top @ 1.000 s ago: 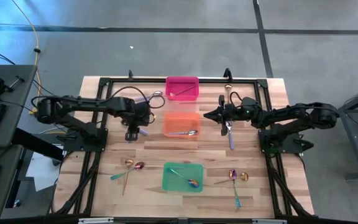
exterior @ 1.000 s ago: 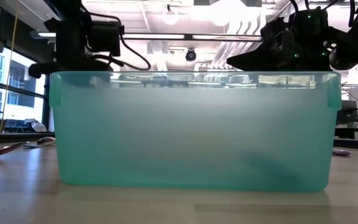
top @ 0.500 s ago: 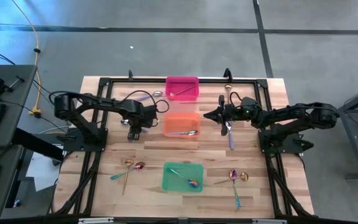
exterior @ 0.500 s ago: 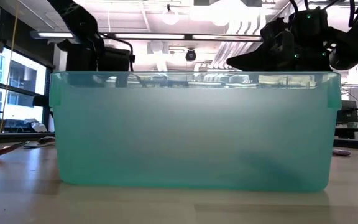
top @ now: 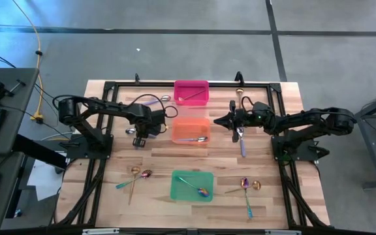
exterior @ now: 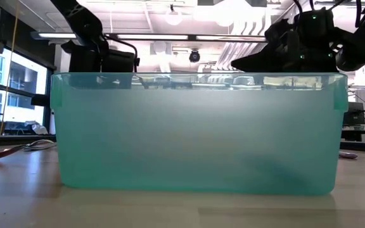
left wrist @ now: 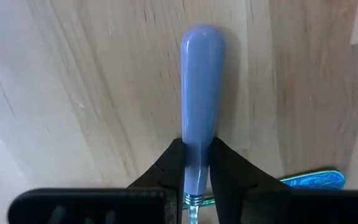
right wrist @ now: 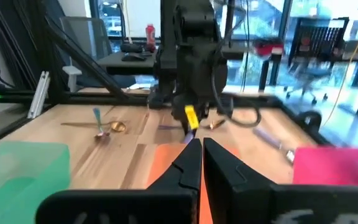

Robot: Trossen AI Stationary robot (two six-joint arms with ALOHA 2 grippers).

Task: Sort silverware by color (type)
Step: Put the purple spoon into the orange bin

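Your left gripper (left wrist: 196, 177) is pinching a smooth, rounded lilac-handled utensil (left wrist: 201, 93) against grained wood tabletop (left wrist: 73, 93); your right gripper (right wrist: 197, 163) is hovering closed.

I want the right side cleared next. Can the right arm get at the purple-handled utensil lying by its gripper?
Probably yes. The purple-handled utensil lies on bare table just below the right gripper, with nothing over it. The gripper is shut, so it must open first.
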